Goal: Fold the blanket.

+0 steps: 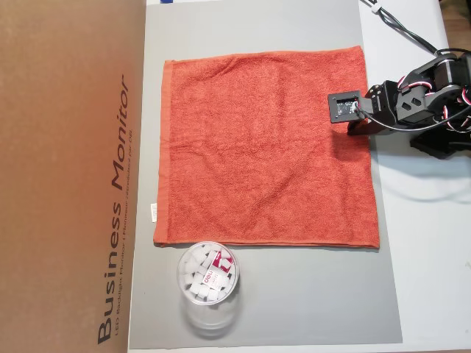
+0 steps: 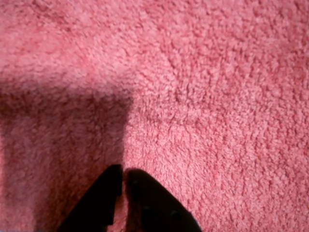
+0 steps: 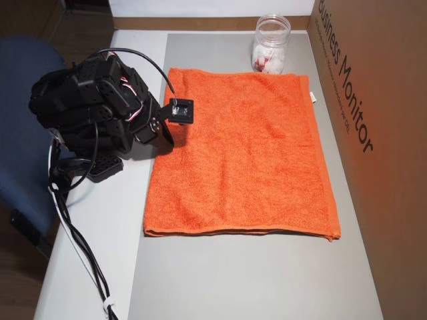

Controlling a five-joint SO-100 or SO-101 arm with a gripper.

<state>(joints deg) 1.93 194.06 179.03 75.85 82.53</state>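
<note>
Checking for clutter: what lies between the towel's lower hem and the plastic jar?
Nothing: in an overhead view the jar meets the towel's edge.

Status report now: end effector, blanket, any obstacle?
End effector shut, empty, over the blanket's edge. Blanket flat, unfolded. Jar just beside one edge, off the cloth.

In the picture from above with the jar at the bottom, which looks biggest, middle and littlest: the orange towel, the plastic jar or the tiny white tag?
1. Orange towel, by far the biggest.
2. Plastic jar.
3. White tag on the towel's left edge, the littlest.
</note>
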